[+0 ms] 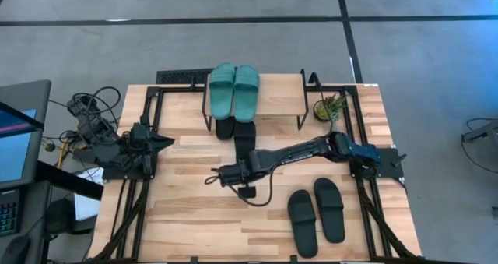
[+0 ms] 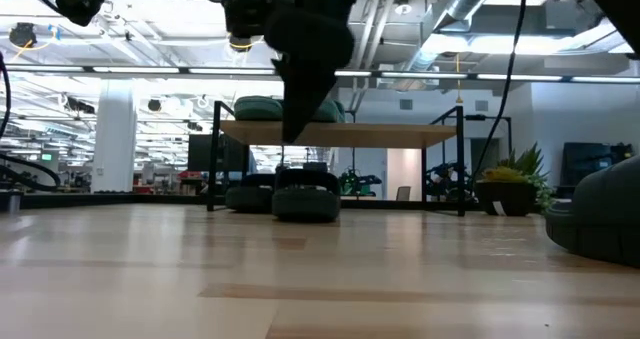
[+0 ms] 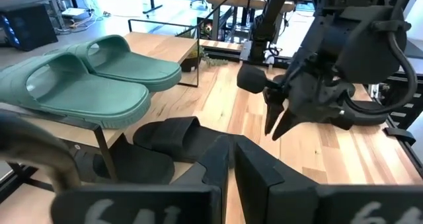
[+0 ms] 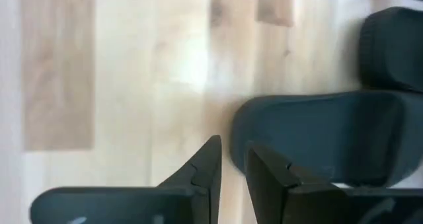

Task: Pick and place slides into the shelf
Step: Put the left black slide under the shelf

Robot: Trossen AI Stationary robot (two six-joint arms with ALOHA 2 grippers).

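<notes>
Your right gripper (image 1: 212, 177) hangs mid-table, fingers nearly together and holding nothing, just beside a black slide (image 4: 324, 137). Teal slides (image 1: 233, 89) top the shelf (image 1: 280, 100); a black pair (image 1: 235, 132) sits beneath. A potted plant stands beside it. Your left gripper (image 3: 231, 159) waits closed.
</notes>
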